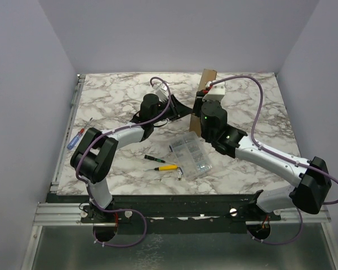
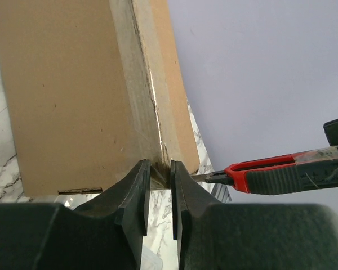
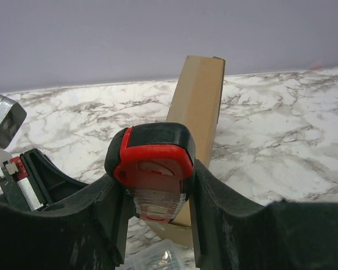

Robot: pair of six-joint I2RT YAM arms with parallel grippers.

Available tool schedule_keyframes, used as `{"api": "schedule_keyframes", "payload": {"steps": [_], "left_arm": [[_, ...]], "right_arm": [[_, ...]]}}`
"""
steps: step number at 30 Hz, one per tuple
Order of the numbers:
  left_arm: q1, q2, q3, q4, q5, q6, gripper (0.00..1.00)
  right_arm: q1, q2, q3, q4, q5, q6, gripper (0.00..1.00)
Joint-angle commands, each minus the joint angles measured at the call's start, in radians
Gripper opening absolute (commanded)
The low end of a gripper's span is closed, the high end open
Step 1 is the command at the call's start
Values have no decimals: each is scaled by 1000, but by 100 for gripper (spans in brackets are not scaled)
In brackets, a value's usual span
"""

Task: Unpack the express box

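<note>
Your left claw (image 2: 159, 169) is showing two matte black, blade-shaped fingers standing narrowly apart, with a folded edge of the express box (image 2: 73, 95) sitting between their tips. You cannot tell whether they are pinching the cardboard or only bracketing it. From that claw the box is rising toward 11 o'clock: plain brown cardboard, flat and smooth-faced, with a rough, slightly frayed seam running along its corner. At 3 o'clock of the same claw, the thin metal tip of a utility knife (image 2: 270, 171) is pointing at that seam, just beside the nearer finger.

Your right claw (image 3: 155, 181) is clenching the knife's chunky handle, glossy red plastic wrapped in black rubbery grip, with a finger pressing on each side. Just behind it, toward 12 to 1 o'clock, the box is standing on its long narrow side, stretching away.

Seen from overhead, the box is standing at about 12 o'clock on the white, grey-veined marble table (image 1: 259, 112). A clear plastic compartment case (image 1: 192, 156) is lying at 6 o'clock of the claws, apart from the box.
</note>
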Motion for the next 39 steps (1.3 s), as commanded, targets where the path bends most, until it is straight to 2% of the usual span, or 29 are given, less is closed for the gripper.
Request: {"api": "schedule_keyframes", "payload": {"steps": [1,14,20,31,39], "left_arm": [[-30,-41,-40,-5,-30,-1,23],[-27,-62,-55,13,-37,-41,21],[-28,-88,-97,14,-100,-125,20],[-36,-102,-70,13,-88,-186,20],[-44,-114,-64,-22,-109,-221,18]], "right_arm": [[21,15,8,182,4,6,0],[21,49,-91,245,20,7,0],[24,28,-35,264,13,-19,0],[25,102,-9,275,9,-25,0],[65,82,47,324,9,-167,0]]}}
